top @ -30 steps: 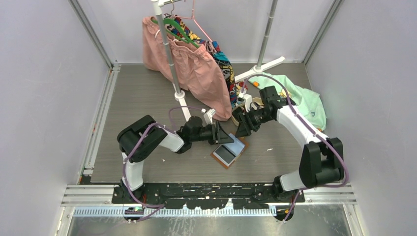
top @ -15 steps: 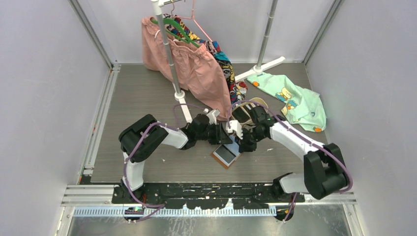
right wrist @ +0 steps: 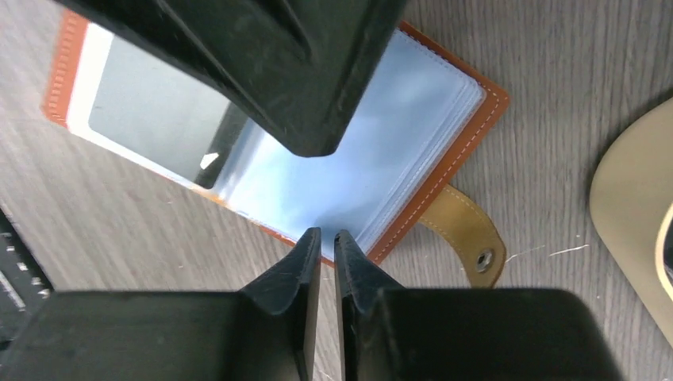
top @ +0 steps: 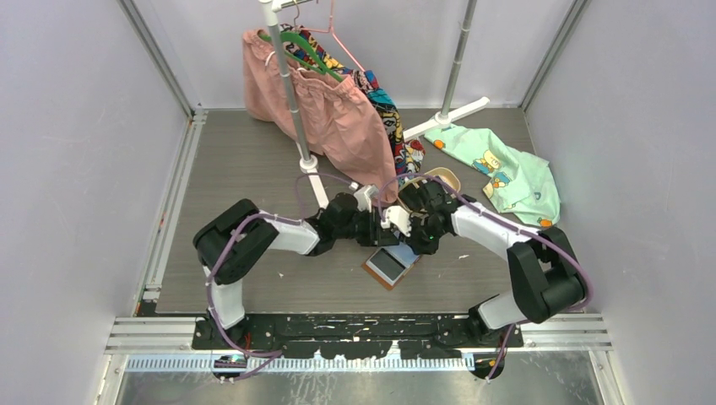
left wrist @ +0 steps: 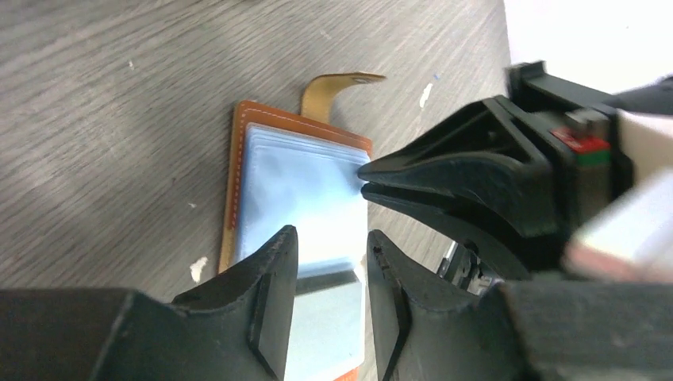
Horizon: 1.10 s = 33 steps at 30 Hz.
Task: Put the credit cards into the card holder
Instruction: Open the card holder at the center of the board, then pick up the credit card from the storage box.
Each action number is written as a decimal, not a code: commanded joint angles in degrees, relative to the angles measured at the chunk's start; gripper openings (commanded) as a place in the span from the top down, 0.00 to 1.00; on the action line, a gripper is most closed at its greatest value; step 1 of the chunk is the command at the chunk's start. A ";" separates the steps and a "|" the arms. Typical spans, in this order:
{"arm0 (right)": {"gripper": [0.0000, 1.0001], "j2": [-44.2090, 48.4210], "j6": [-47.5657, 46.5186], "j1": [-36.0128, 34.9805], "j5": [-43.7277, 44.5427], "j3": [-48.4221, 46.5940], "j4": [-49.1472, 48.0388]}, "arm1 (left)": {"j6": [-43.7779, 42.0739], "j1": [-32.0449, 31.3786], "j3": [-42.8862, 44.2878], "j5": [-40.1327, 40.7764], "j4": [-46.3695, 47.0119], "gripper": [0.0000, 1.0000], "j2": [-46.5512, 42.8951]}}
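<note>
The tan-brown card holder (top: pixel 389 265) lies open on the table, bluish clear pockets up (left wrist: pixel 294 186), with its snap strap (right wrist: pixel 468 238) sticking out. A greyish card (right wrist: pixel 147 119) sits in one pocket. My left gripper (left wrist: pixel 329 238) hovers just over the pockets, open, with nothing between the jaws. My right gripper (right wrist: pixel 327 236) faces it from the other side, jaws closed to a hairline, tips at the pocket edge (left wrist: pixel 361 176). I see no card between them. Both grippers meet over the holder in the top view, left (top: pixel 386 234) and right (top: pixel 413 242). Loose cards are out of view.
An oval beige tray (top: pixel 446 178) sits just behind the right arm and shows in the right wrist view (right wrist: pixel 635 190). A clothes rack base (top: pixel 309 164) with hanging pink shorts (top: pixel 338 118) stands behind the left gripper. A green shirt (top: pixel 507 169) lies back right.
My right gripper has mainly come down at the card holder and turned. My left gripper stayed at the holder, shifting only slightly.
</note>
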<state>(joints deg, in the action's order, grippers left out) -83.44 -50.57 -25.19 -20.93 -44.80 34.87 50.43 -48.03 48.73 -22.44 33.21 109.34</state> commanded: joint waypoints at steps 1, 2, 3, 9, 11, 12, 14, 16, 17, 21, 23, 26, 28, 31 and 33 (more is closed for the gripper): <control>0.81 5.86 0.80 2.28 -9.33 -3.15 3.29 | -5.82 0.47 -1.51 1.66 -1.59 0.61 -10.35; 0.79 7.31 1.20 3.27 -12.18 -3.32 3.72 | -7.00 0.55 -2.87 2.18 -2.21 0.60 -12.95; 0.76 8.66 1.71 4.13 -14.33 -3.61 4.09 | -8.19 0.57 -3.97 2.76 -2.79 0.59 -14.90; 0.73 12.49 6.60 9.16 -23.92 -8.00 6.15 | -20.40 0.83 -7.95 7.78 -11.27 0.57 -27.92; 0.72 12.49 10.06 10.13 -24.93 -9.99 5.59 | -25.32 0.96 -8.33 9.24 -14.70 0.56 -32.61; 0.71 12.25 12.48 10.88 -25.21 -11.00 4.69 | -27.50 1.12 -8.52 10.03 -16.10 0.55 -35.08; 0.60 10.63 21.18 13.05 -23.22 -13.40 0.98 | -30.25 1.51 -9.13 11.92 -18.19 0.44 -39.45; 0.44 7.11 30.53 16.64 -20.82 -17.19 -2.36 | -30.73 2.34 -10.55 13.72 -18.09 0.23 -42.83; 0.37 4.73 32.88 20.69 -23.07 -19.37 -2.58 | -30.59 2.98 -11.39 13.45 -17.23 0.15 -44.16; 0.33 -10.62 38.12 29.11 -28.08 -31.26 4.36 | -28.58 5.74 -12.84 7.81 -14.44 0.07 -45.67; 0.32 -15.98 36.37 29.73 -25.39 -36.52 8.83 | -27.37 6.00 -13.34 6.06 -13.16 0.10 -45.20; 0.31 -21.12 36.78 29.76 -21.71 -40.09 9.62 | -24.30 6.02 -15.77 5.67 -7.75 0.14 -44.16; 0.30 -23.95 37.18 29.76 -20.53 -41.82 9.82 | -22.33 6.00 -17.35 6.30 -4.12 0.16 -43.01; 0.30 -28.06 37.52 29.49 -19.85 -44.38 11.16 | -20.78 6.15 -18.35 6.53 -0.30 0.17 -39.54; 0.30 -30.20 37.33 28.82 -18.63 -45.30 11.34 | -20.08 6.49 -17.70 5.92 0.76 0.17 -36.68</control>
<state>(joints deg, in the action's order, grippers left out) -111.81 -14.41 4.75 -41.43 -85.43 44.01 27.83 -42.00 30.39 -15.25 25.17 68.90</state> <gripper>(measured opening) 0.704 0.836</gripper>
